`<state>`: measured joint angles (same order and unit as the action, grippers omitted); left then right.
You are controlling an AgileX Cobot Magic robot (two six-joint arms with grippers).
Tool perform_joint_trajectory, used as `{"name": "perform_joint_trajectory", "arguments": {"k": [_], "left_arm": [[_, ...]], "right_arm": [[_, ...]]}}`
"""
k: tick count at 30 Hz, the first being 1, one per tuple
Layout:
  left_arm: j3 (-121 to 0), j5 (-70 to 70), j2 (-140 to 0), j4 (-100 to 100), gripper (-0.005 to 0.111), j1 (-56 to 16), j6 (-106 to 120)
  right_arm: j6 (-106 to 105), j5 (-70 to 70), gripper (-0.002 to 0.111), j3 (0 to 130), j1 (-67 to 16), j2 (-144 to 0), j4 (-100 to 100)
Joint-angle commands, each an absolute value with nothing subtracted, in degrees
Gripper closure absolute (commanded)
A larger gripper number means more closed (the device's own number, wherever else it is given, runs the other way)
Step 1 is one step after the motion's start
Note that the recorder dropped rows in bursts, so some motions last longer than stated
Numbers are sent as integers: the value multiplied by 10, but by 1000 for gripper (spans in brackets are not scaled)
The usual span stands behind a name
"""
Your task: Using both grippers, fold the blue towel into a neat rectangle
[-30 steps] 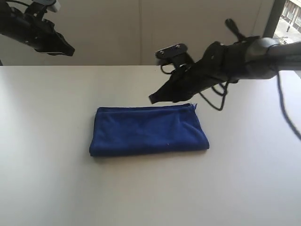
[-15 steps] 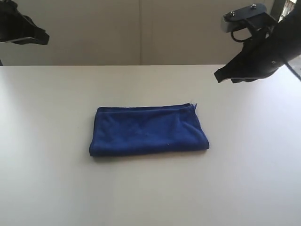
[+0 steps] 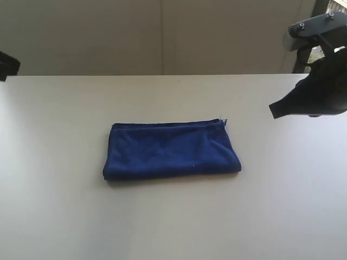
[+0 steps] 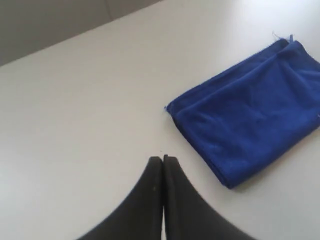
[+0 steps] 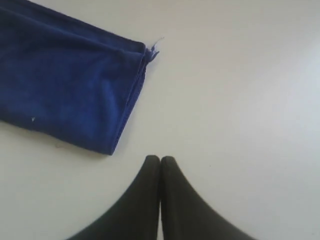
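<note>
The blue towel (image 3: pixel 171 149) lies folded in a flat rectangle in the middle of the white table (image 3: pixel 173 216), with a loose thread at its far right corner. My right gripper (image 3: pixel 275 110) hangs shut in the air at the right, well clear of the towel. In the right wrist view its jaws (image 5: pixel 160 160) are pressed together with nothing between them, and the towel (image 5: pixel 70 90) lies apart from them. My left gripper (image 4: pixel 163 160) is shut and empty too, away from the towel (image 4: pixel 250 115). Only a dark bit of the left arm (image 3: pixel 8 65) shows at the exterior view's left edge.
A beige wall (image 3: pixel 162 32) rises behind the table's far edge. A window strip (image 3: pixel 331 8) shows at the top right corner. Bare tabletop surrounds the towel on all sides.
Both arms have pulled back from the towel: the right gripper went from over the towel's far edge out to the right, and the left arm slid almost out of view. The towel has not moved.
</note>
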<state>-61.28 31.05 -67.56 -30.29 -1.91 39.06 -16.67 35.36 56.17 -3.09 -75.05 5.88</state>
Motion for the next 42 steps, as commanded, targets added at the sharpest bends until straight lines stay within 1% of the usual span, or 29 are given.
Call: {"name": "perform_joint_trajectory", "arguments": {"k": [1,4,10,15,18,21,27,33,37,39,42], "left_arm": [[-524,264,-624,-304,107,-18,388],[-470,238,-568,-304,107,-18,392],[-369,188,-425,-335,107,-18,392],[-303,191,-321,-342,107,-18,392],[-279,216,-287,-342,107,-18,392],[-265,225,-274,-342,107,-18,392],[-262,224,-274,-342,107,-20,392],[-262,225,-274,-342,107,-20,392],[-262,222,-274,-342,107,-36,392],[-262,222,-274,-342,107,-43,392],[-262,222,-274,-342,107,-43,392]], "right_arm": [[-148,283,108,514,-28,-743,67],[-128,253,108,479,-28,-702,66],[-84,189,108,401,-28,-573,66],[-87,220,108,351,-28,-473,65],[-87,254,108,333,-28,-430,65],[-87,282,108,332,-28,-401,65],[-86,272,108,332,-28,-360,75],[-8,277,108,332,-28,-355,244],[53,277,108,332,-28,-355,349],[56,277,108,332,-28,-355,354],[19,273,108,332,-28,-355,310]]}}
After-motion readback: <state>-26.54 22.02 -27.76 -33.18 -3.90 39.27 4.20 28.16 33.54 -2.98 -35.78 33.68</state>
